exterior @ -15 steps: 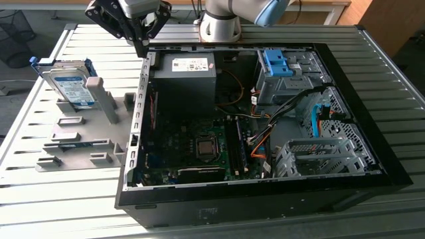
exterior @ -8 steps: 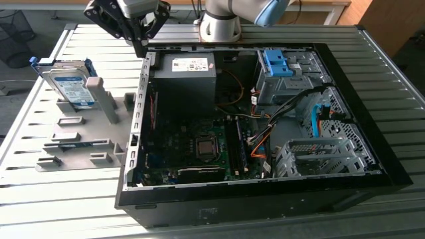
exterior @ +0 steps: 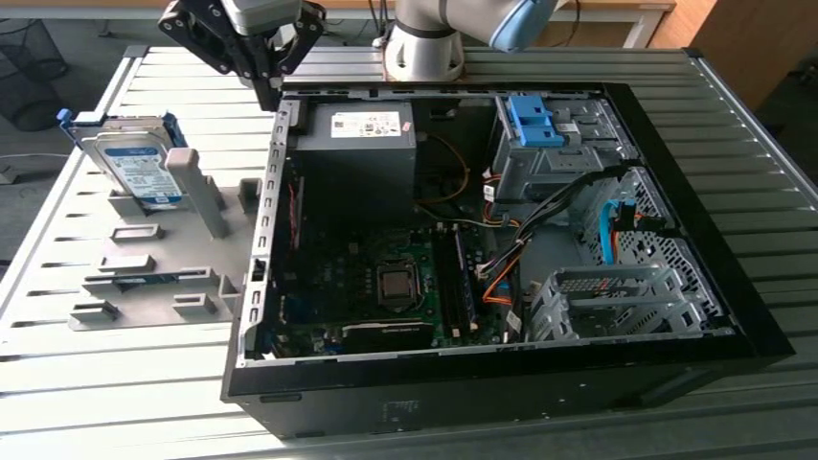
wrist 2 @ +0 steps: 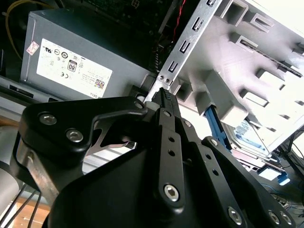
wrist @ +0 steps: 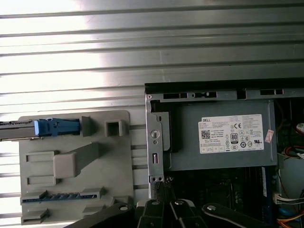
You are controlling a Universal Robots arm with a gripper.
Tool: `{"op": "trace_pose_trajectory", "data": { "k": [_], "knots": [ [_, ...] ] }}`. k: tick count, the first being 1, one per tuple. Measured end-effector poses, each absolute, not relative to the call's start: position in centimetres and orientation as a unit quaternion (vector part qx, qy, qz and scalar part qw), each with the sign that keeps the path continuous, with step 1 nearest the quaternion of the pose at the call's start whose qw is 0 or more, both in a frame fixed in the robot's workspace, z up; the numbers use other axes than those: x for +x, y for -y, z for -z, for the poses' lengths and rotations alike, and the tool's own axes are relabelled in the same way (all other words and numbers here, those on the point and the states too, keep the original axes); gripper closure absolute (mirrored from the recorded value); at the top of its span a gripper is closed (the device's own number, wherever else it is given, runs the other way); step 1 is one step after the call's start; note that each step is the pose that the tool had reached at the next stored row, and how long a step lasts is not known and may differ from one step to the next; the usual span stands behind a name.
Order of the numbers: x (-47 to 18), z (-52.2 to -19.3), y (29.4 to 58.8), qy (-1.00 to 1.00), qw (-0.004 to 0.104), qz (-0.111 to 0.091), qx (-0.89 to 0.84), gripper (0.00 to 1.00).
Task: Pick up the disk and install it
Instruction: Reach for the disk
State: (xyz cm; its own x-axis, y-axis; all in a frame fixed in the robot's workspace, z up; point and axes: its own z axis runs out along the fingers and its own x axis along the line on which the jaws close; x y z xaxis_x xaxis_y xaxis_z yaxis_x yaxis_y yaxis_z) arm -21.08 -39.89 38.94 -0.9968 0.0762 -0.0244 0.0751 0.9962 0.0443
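Silver metal in a blue frame, the disk [exterior: 138,165] stands on edge in the grey holder [exterior: 192,287], at the exterior view's left of the bench [exterior: 115,393]. I judge it stiff, fairly heavy, smooth-faced and sensitive to knocks, so I'd grip it across the blue side rails, not the labelled face. Further right, my hand [exterior: 268,94] hangs over the open computer case [exterior: 511,369], at the corner nearest the holder. Its fingers are closed together, holding nothing, apart from the disk.

The disk [exterior: 138,171] stands on the holder [exterior: 153,287] beside the open case [exterior: 511,398].
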Motion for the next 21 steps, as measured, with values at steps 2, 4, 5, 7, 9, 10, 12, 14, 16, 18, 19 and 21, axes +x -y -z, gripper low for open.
{"op": "trace_pose_trajectory", "data": {
  "k": [2, 4, 5, 7, 9, 10, 12, 14, 16, 18, 19, 21],
  "knots": [
    [-21.13, -38.95, 39.89, -0.999, 0.013, -0.022, 0.038, 0.89],
    [-21.18, -38.95, 39.89, -0.999, 0.013, -0.022, 0.038, 0.89],
    [-21.21, -38.94, 39.89, -0.999, 0.013, -0.022, 0.038, 0.89],
    [-21.26, -38.94, 39.89, -0.999, 0.013, -0.022, 0.038, 0.89],
    [-21.31, -38.94, 39.89, -0.999, 0.013, -0.022, 0.038, 0.89],
    [-21.33, -38.95, 39.89, -0.999, 0.013, -0.022, 0.038, 0.89],
    [-21.39, -38.94, 39.89, -0.999, 0.013, -0.022, 0.038, 0.89],
    [-21.44, -38.94, 39.89, -0.999, 0.013, -0.022, 0.038, 0.89],
    [-21.49, -38.95, 39.89, -0.999, 0.013, -0.022, 0.038, 0.89],
    [-21.54, -38.94, 39.89, -0.999, 0.013, -0.022, 0.038, 0.89],
    [-21.57, -38.94, 39.89, -0.999, 0.013, -0.022, 0.038, 0.89],
    [-21.62, -38.95, 39.89, -0.999, 0.013, -0.022, 0.038, 0.89]
  ]
}}
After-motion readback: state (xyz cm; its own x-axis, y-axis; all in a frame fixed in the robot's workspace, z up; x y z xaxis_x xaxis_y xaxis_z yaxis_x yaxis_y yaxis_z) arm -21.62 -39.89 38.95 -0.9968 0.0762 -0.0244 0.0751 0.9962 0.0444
